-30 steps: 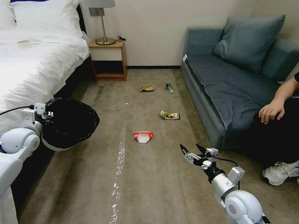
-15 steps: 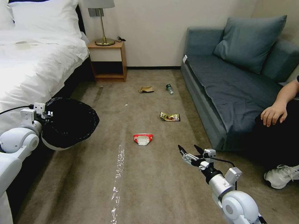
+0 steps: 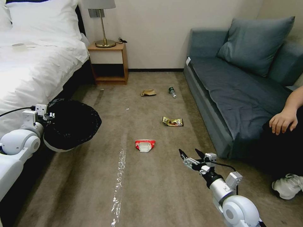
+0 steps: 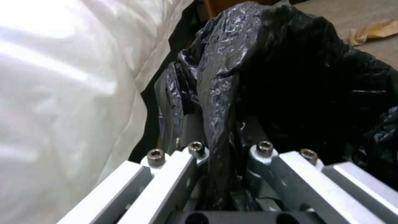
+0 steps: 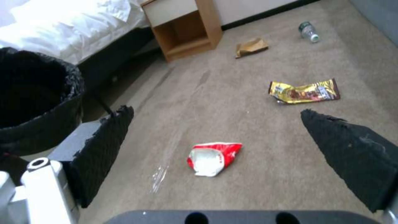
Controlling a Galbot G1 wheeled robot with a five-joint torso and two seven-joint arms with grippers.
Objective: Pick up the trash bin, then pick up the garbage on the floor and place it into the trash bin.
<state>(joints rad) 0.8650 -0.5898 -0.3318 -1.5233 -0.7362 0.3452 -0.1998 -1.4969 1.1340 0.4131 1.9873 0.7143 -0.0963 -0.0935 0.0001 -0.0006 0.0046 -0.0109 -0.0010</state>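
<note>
My left gripper (image 3: 47,117) is shut on the rim of the trash bin (image 3: 72,124), a white bin with a black bag (image 4: 290,77), held off the floor beside the bed. On the carpet lies the garbage: a red-and-white packet (image 3: 145,145) (image 5: 213,157), a gold-brown wrapper (image 3: 172,121) (image 5: 304,91), crumpled tan paper (image 3: 148,92) (image 5: 251,47) and a small bottle (image 3: 172,92) (image 5: 309,31). My right gripper (image 3: 190,154) hangs open above the carpet, to the right of the packet and nearer to me, with nothing between its pads (image 5: 352,155).
A bed (image 3: 34,66) runs along the left, a wooden nightstand (image 3: 109,63) with a lamp stands at the back wall, and a blue-grey sofa (image 3: 240,85) fills the right. A person's hand (image 3: 282,119) and shoe (image 3: 288,186) are at the right. A shiny tape strip (image 3: 118,183) crosses the carpet.
The camera has moved forward a little, so the litter sits lower in the picture. My right gripper has dropped slightly toward the floor, still open. The left arm keeps the bin as before.
</note>
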